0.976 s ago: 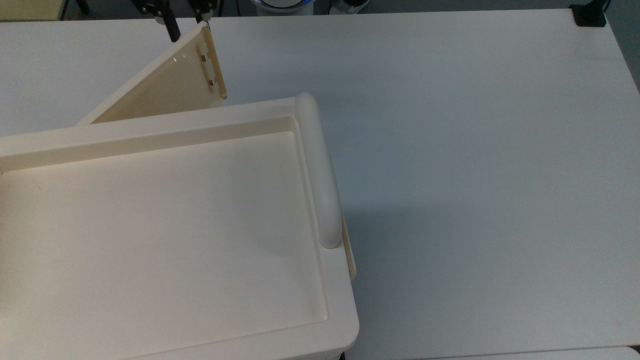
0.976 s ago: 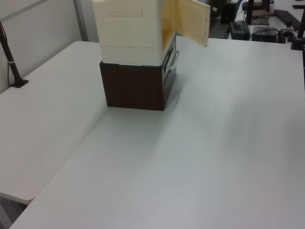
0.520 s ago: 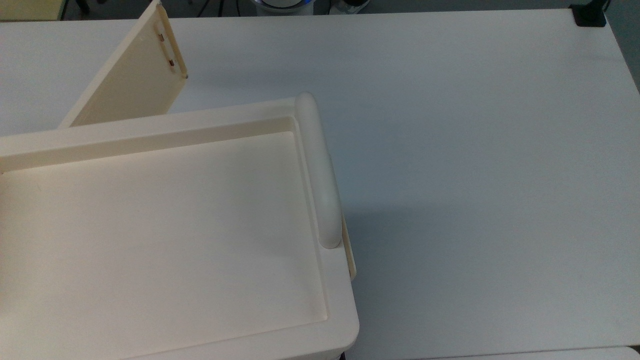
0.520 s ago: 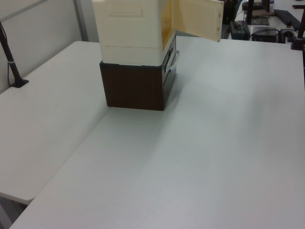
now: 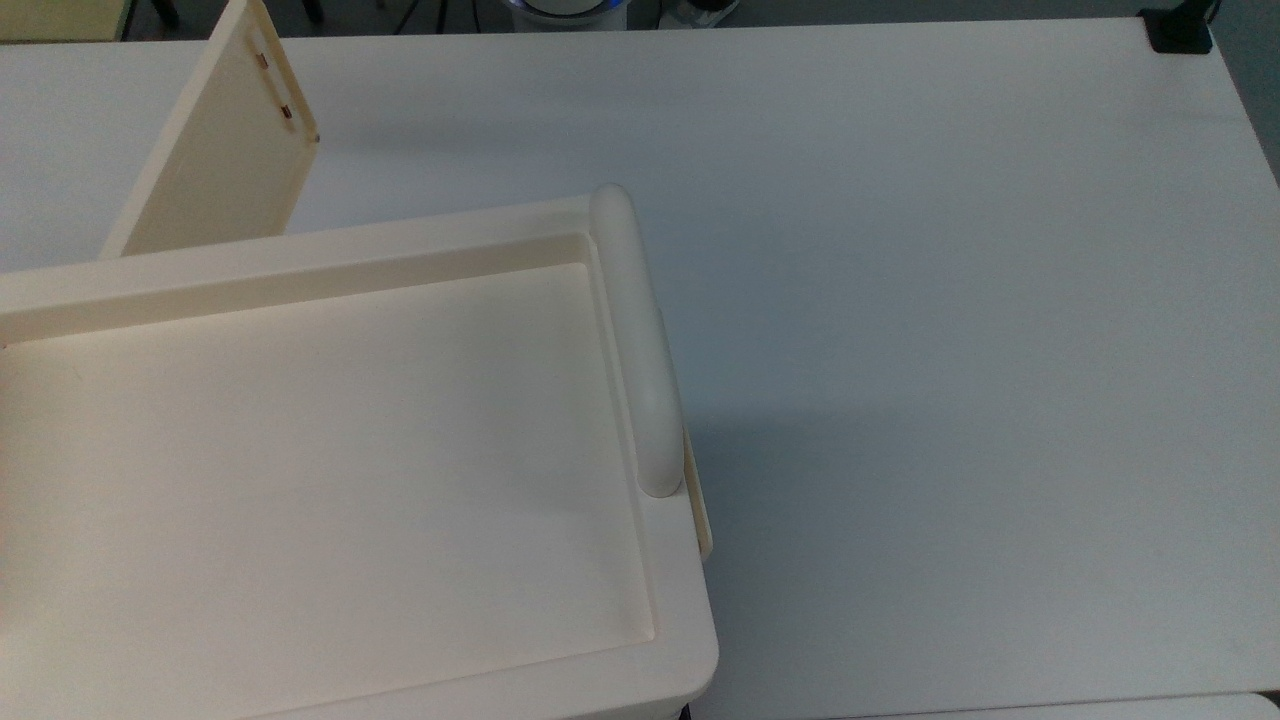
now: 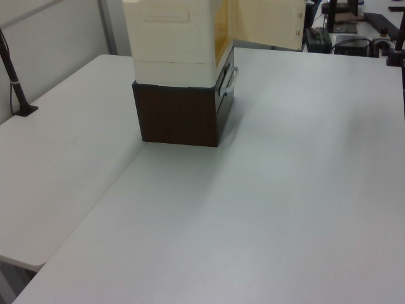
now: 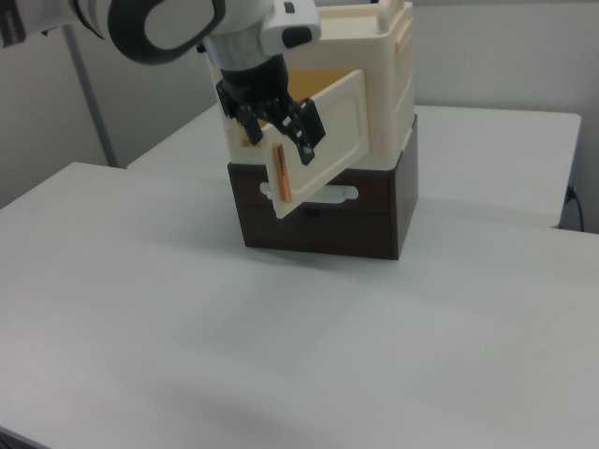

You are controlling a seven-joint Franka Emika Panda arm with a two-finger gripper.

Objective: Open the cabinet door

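The cabinet door (image 5: 215, 150) is a thin cream panel with small brown spots near its free edge. It stands swung well out from the cream cabinet (image 6: 171, 38), toward the top view's upper left. In the left view the door (image 6: 266, 22) juts to the cabinet's right. In the right view my gripper (image 7: 279, 129) hangs at the free edge of the door (image 7: 332, 126), open, with one black finger on each side of the panel. The recessed cabinet top (image 5: 300, 262) and its rounded handle bar (image 5: 640, 340) lie below the door in the top view.
The cabinet rests on a dark brown base (image 6: 177, 117) with a white drawer handle (image 7: 309, 195). It stands on a white table (image 5: 950, 300). A black clamp (image 5: 1180, 35) sits at a far corner and a black post (image 6: 16, 88) at the left view's left.
The door has swung further open, toward the top view's left. The gripper's fingers, seen at the door's edge in the top view a second ago, have left that frame.
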